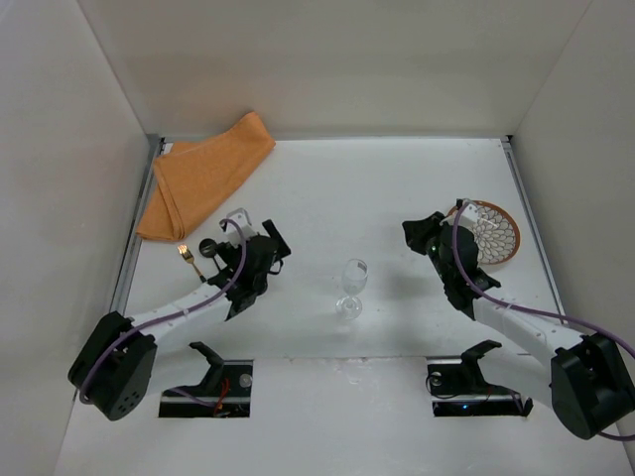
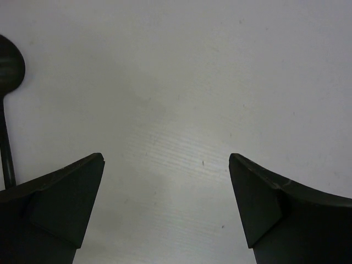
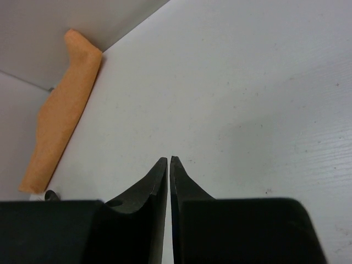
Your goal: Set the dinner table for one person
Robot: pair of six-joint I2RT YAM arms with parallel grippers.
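The white table [image 1: 347, 188] spreads under both my arms. An orange cloth [image 1: 203, 178] lies folded at its far left corner, and a patterned plate [image 1: 501, 233] sits near the right rail, partly behind my right arm. My left hand [image 2: 165, 159] is spread wide over bare table, gripping nothing. My right hand [image 3: 169, 160] is pinched closed and empty. A wine glass [image 1: 352, 286] stands upright between my arms. A dark spoon [image 2: 8, 71] and a gold fork [image 1: 189, 260] lie just left of my left hand.

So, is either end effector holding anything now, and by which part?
Nothing is held. The left end effector is open over the table; the right end effector is shut, empty.
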